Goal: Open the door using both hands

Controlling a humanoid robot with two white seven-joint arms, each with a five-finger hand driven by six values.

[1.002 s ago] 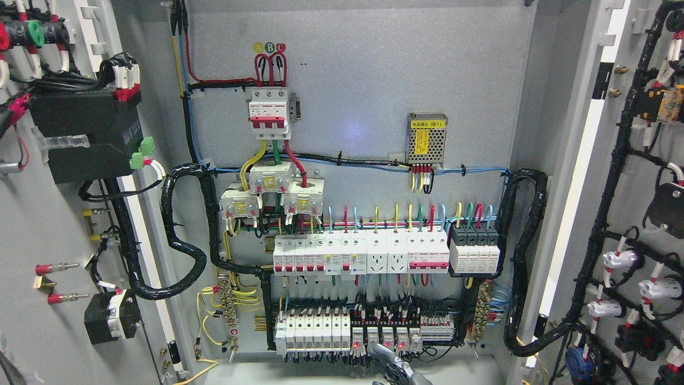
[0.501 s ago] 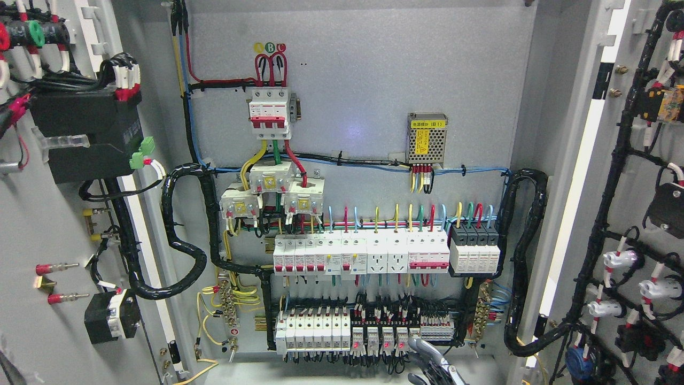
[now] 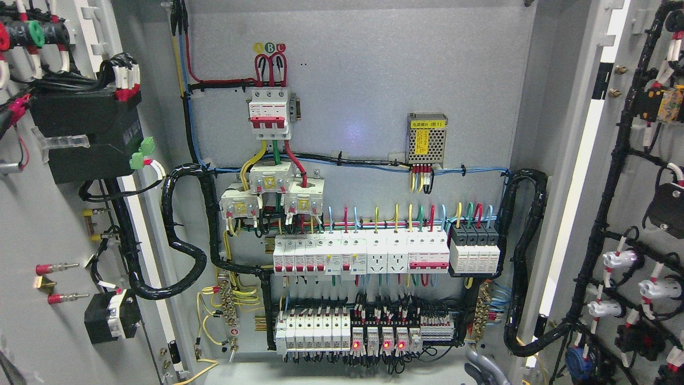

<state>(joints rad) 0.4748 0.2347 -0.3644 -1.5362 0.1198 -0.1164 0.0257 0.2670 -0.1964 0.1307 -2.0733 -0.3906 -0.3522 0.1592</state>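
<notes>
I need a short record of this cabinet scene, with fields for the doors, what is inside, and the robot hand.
left door: swung open, its inner side with wiring faces the camera
right door: swung open, black cable harness on its inner side
back panel: grey, carries the breakers and wiring
main breaker: top, red and white
power supply: perforated metal box, yellow label
red indicator lights: lit, bottom row
hand: only grey fingers show at the bottom edge, right of the middle; side unclear

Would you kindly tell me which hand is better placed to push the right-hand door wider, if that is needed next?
Right, I would say. Only the right hand shows, low at the bottom edge, nearer the right-hand door than the left one. The left hand is out of view.
</notes>
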